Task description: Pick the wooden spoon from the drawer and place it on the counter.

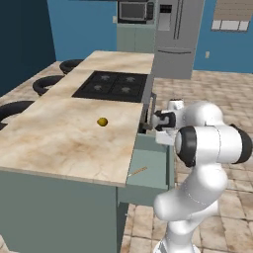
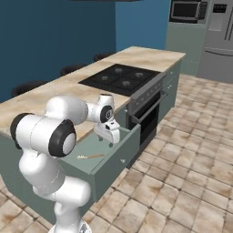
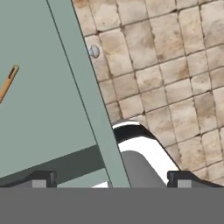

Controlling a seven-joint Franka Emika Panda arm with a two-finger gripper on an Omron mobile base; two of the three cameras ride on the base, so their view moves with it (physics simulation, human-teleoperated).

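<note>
**Wooden spoon lay in the open drawer**

Wooden and thin, the spoon lay flat on the pale green floor of the drawer. The drawer stood pulled out from the side of the island. The spoon was near the drawer's front end, and nothing was touching it.

The tool hung over the front wall of the drawer, apart from the spoon. Its two dark tips were spread wide, so it was open and held nothing. From the hand camera, the drawer's front wall ran between the two tips, with the spoon off to one side and a small round knob on the outside of the wall.

On the marble desk, a small yellow ball sat alone. The black stovetop lay farther along the desk. Tan floor tiles spread beside the island.
</note>
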